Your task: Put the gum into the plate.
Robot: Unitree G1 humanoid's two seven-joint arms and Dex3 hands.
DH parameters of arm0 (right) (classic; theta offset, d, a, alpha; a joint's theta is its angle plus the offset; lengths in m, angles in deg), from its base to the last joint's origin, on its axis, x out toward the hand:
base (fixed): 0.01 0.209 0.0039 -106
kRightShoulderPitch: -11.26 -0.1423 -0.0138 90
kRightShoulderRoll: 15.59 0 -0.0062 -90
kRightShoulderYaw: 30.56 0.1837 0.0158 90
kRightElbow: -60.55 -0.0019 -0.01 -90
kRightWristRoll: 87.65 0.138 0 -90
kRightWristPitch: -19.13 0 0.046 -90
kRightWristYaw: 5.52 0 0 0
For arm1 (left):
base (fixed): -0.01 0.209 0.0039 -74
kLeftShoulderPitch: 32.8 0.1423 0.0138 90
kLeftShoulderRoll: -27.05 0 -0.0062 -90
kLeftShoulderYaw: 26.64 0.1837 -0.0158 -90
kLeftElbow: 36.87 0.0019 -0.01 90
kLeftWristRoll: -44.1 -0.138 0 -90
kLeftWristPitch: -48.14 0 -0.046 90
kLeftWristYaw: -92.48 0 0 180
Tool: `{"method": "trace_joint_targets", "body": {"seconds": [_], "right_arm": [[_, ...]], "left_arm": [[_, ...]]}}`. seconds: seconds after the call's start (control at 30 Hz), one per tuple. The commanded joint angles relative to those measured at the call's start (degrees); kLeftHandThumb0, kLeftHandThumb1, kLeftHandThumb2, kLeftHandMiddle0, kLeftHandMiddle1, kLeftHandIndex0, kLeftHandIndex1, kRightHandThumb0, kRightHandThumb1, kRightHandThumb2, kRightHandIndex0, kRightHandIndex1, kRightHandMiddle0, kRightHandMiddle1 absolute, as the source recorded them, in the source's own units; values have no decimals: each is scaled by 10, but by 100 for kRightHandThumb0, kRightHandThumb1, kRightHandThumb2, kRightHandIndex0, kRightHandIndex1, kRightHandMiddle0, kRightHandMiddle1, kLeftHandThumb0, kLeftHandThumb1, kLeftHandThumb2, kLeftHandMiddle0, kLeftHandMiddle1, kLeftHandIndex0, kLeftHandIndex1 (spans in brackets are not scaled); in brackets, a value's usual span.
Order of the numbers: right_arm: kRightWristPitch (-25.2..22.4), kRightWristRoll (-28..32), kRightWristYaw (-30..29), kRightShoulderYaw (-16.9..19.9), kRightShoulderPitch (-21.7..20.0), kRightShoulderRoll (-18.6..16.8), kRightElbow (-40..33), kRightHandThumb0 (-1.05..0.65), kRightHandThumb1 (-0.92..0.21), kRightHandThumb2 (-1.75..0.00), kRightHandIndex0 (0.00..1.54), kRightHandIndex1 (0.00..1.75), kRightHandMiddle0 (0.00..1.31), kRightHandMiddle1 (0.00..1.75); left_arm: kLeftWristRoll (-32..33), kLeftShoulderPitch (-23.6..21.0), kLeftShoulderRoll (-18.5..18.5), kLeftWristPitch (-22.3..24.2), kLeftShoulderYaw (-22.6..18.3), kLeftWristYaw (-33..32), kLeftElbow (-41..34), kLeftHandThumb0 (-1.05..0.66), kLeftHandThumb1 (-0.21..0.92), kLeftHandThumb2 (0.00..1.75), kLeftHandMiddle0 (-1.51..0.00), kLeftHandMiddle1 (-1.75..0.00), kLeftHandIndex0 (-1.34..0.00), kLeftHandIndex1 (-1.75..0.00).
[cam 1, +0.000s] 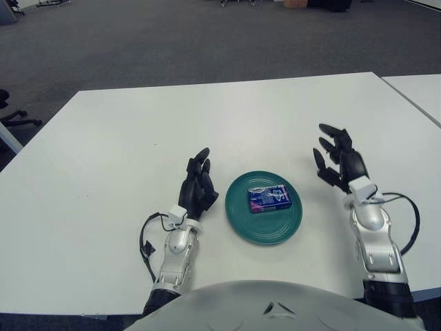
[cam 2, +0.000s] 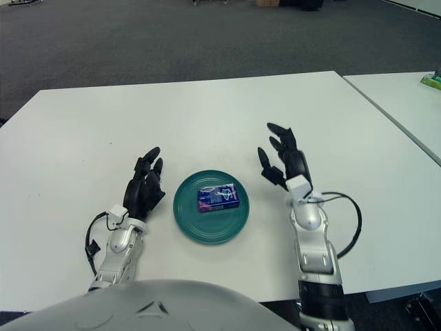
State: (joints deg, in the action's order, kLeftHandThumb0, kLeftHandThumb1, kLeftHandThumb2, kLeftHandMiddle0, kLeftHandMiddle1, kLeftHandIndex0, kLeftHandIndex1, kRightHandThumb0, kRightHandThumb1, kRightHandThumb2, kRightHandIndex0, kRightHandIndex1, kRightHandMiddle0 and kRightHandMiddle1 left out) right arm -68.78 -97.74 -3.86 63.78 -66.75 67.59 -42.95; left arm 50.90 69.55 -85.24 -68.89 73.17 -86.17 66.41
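Right hand (cam 1: 335,160) is hovering open and empty, gum (cam 1: 269,198) already sitting in the plate (cam 1: 241,222) to its left; left hand (cam 1: 200,187) idling open beside it, so probably nothing left but backing off.

White rectangular table (cam 1: 138,138): smooth matte top, evenly lit. Second white table (cam 2: 406,103): just beside it on the right, parted by a narrow gap. Floor (cam 1: 172,41): dark grey carpet, extending to the far edge. Black chair base (cam 1: 10,114): partly visible at far left.
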Motion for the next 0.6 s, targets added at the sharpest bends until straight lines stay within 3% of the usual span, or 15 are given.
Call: {"method": "trace_joint_targets", "body": {"seconds": [0.0,0.17,0.3,0.57], "right_arm": [[7,19,-2,-2,17,-14,14,-64,-92,-64,35,0,0,54],[-11,39,1,-1,24,-27,13,-63,-92,-65,34,0,0,52],[-55,71,-12,6,30,-57,11,-60,-92,-65,34,1,0,47],[-105,79,-29,0,32,-85,14,-60,-92,-69,34,1,0,46]], "left_arm": [[-2,21,-11,12,-7,-3,10,-87,92,94,-23,0,0,-67],[-3,22,-9,13,-11,-1,8,-87,92,94,-23,0,0,-69],[-17,20,-4,7,-14,-7,12,-87,92,94,-24,-1,0,-70],[-19,19,-4,2,-16,0,18,-87,92,94,-26,-1,0,-70]]}}
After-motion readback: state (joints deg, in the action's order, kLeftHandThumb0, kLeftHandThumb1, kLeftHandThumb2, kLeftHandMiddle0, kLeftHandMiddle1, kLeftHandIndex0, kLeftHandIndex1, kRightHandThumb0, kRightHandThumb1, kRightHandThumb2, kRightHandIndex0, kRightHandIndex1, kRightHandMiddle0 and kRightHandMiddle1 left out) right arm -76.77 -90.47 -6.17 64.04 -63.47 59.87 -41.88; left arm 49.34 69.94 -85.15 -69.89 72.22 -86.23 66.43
